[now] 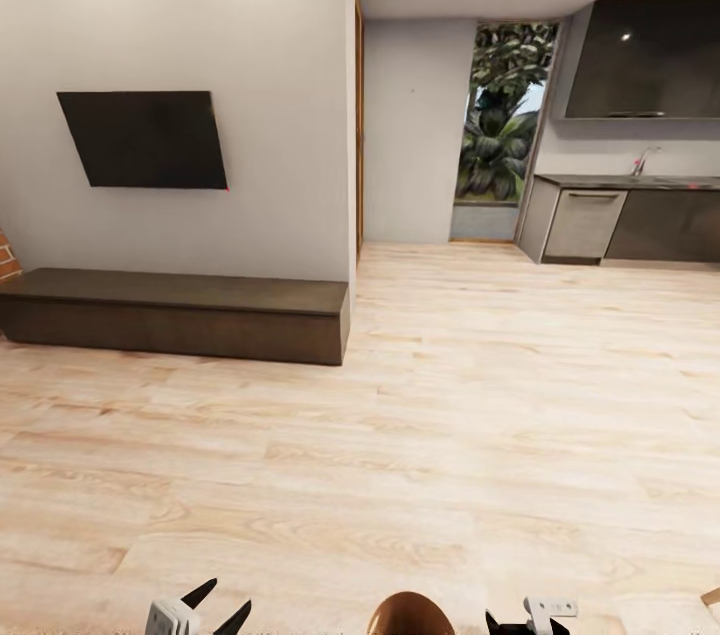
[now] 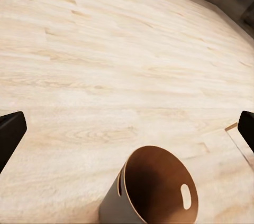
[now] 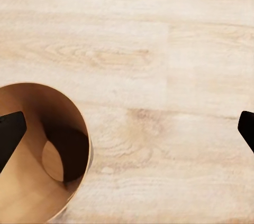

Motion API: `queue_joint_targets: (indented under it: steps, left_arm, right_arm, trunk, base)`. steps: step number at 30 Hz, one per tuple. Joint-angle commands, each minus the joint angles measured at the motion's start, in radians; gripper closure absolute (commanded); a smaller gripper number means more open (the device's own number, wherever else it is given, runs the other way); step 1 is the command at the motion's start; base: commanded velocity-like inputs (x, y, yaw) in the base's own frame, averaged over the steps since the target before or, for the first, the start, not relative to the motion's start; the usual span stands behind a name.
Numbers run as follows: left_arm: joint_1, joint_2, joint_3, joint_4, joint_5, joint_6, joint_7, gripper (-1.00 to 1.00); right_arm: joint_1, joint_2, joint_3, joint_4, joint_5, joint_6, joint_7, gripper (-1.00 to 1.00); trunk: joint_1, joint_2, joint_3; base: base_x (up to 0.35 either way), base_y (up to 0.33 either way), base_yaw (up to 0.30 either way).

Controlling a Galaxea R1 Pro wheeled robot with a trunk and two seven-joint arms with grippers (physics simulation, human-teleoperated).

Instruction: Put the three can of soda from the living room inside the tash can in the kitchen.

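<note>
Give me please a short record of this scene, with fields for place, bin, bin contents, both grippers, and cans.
place: open wood floor between a wall with a dark TV over a low bench and kitchen cabinets
bin: trash can, grey outside, copper-brown inside, standing on the floor just ahead of the robot, between its arms
bin contents: nothing visible inside in the right wrist view
left gripper: open, holding nothing
right gripper: open, holding nothing
cans: none to report here
</note>
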Motion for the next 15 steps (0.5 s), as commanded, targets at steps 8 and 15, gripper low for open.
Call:
queue_joint_targets:
  steps: [8,15]
  left_arm:
    - [0.0,0.0,0.0,0.0,0.0,0.0,0.0,-1.0]
    - [0.0,0.0,0.0,0.0,0.0,0.0,0.0,-1.0]
  right_arm:
    - [0.0,0.0,0.001,0.0,0.0,0.0,0.0,-1.0]
    - [0.0,0.0,0.001,0.0,0.0,0.0,0.0,-1.0]
  trunk:
    - [0.031,-0.056,-0.038]
    - [0.058,-0.105,-0.071]
  base:
    - [0.0,0.0,0.0]
    - [0.0,0.0,0.0]
